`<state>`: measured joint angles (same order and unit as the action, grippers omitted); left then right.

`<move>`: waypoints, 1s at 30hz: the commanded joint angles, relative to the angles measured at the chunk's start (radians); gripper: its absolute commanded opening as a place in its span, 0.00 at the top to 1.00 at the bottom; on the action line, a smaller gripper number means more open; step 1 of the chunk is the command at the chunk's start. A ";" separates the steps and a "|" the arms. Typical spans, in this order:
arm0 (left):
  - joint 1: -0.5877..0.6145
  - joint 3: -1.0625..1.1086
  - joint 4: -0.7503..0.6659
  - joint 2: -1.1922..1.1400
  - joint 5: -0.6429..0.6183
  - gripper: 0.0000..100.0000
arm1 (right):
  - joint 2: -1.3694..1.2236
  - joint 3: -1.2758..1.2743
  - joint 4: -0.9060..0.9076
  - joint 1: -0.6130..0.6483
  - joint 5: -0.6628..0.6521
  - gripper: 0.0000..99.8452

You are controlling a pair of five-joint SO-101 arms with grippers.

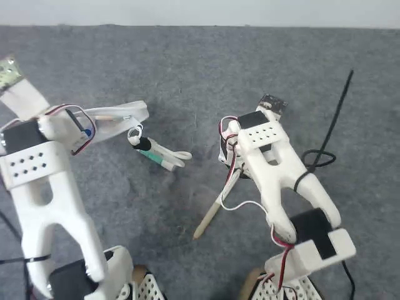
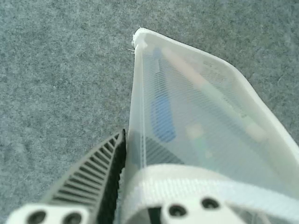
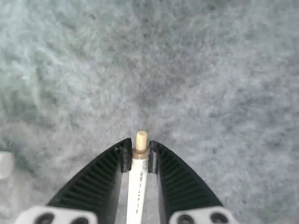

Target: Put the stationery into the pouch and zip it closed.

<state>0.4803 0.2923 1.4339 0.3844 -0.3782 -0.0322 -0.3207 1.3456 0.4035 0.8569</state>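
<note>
You will find nothing here that you can read. The white pencil [image 3: 138,189] carries a faint line of print (too small to make out).

Grey felt table [image 1: 187,69], loose pens [image 1: 156,155] lying mid-table, black cable [image 1: 335,119] alongside

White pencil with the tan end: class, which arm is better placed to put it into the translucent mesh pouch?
Right. The right gripper is shut on the white pencil with the tan end; the left gripper is occupied, shut on the translucent mesh pouch.
</note>
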 commanded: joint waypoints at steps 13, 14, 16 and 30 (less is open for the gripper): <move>0.006 -0.004 -0.017 0.009 -0.011 0.98 | 0.306 0.044 0.208 -0.002 -0.261 0.99; 0.006 -0.004 -0.017 0.009 -0.011 0.98 | 0.314 0.044 0.214 -0.002 -0.270 0.99; 0.006 0.001 -0.017 0.012 -0.011 0.98 | 0.332 0.044 0.225 -0.002 -0.284 0.99; 0.006 0.001 -0.017 0.008 -0.011 0.98 | 0.693 -0.023 0.237 0.050 -0.279 0.99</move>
<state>0.4803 0.3000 1.4339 0.3844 -0.3782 0.5370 -0.3544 1.5850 0.4189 0.5808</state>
